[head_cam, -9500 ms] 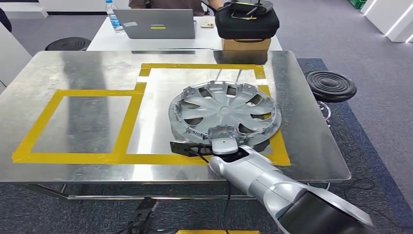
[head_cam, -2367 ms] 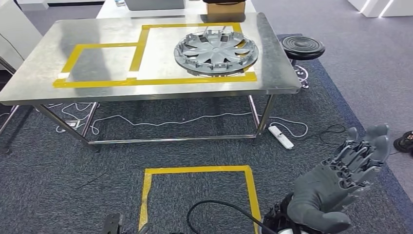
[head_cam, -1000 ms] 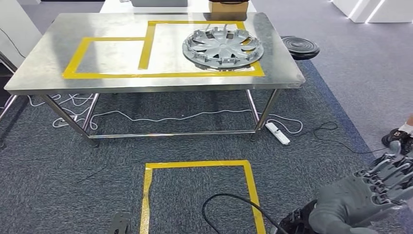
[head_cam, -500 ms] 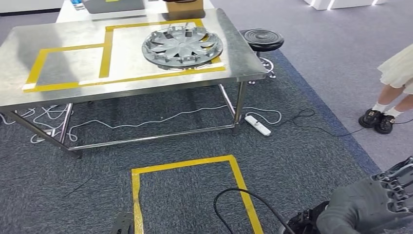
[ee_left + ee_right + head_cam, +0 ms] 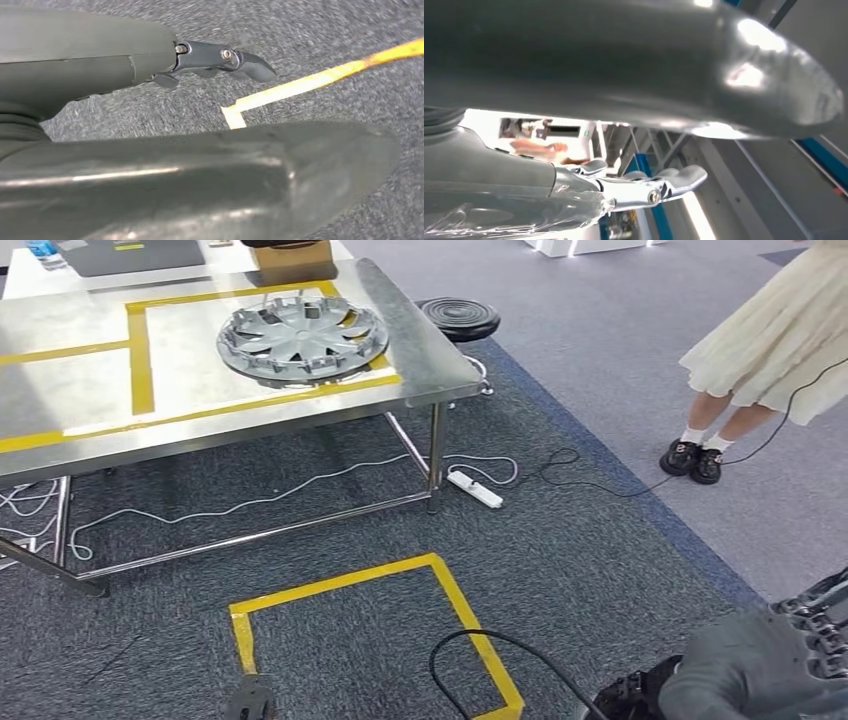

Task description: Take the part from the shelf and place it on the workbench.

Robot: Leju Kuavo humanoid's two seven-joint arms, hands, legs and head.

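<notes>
A silver hubcap (image 5: 302, 338) lies flat on the steel workbench (image 5: 420, 380), inside the yellow tape outline near its right end. My right hand (image 5: 765, 670) hangs low at the lower right of the head view, far from the bench, with nothing in it. The right wrist view looks upward past that hand (image 5: 524, 190), whose fingers (image 5: 674, 180) are stretched out and empty. My left hand (image 5: 90, 65) hangs over the grey carpet with its fingers (image 5: 225, 56) extended and nothing between them and the thumb.
A person in a cream dress (image 5: 770, 350) stands on the right. A black stool (image 5: 458, 317) is beside the bench's right end. A white power strip (image 5: 474, 489) and cables lie on the carpet. A yellow tape square (image 5: 450, 600) marks the floor below me.
The camera has turned to the right, so the bench and hubcap sit further left in the picture and the person shows more fully. My right hand stays low and empty.
</notes>
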